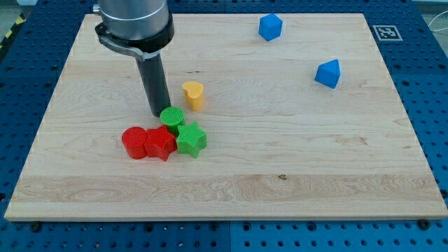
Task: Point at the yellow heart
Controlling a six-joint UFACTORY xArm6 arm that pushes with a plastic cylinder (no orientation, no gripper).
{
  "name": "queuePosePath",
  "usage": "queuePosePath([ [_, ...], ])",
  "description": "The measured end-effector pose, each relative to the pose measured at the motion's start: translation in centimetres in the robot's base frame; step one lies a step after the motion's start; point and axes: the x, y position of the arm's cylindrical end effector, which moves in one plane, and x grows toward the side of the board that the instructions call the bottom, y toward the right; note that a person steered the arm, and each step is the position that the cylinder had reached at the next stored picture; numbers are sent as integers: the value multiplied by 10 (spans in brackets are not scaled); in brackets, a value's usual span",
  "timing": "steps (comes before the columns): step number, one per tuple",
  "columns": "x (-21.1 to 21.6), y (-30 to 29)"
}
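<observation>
The yellow heart stands on the wooden board, left of the middle. My tip rests on the board a short way to the view's left and slightly below the heart, not touching it. The tip sits right beside the green round block, at its upper left.
A green star lies below the green round block. A red star and a red round block sit to its left, all bunched together. Two blue blocks lie at the upper right, one near the top edge, one lower.
</observation>
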Motion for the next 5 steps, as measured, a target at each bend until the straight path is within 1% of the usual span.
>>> queuePosePath([
  [1, -13, -20],
  [3, -78, -61],
  [4, -81, -39],
  [5, -77, 8],
])
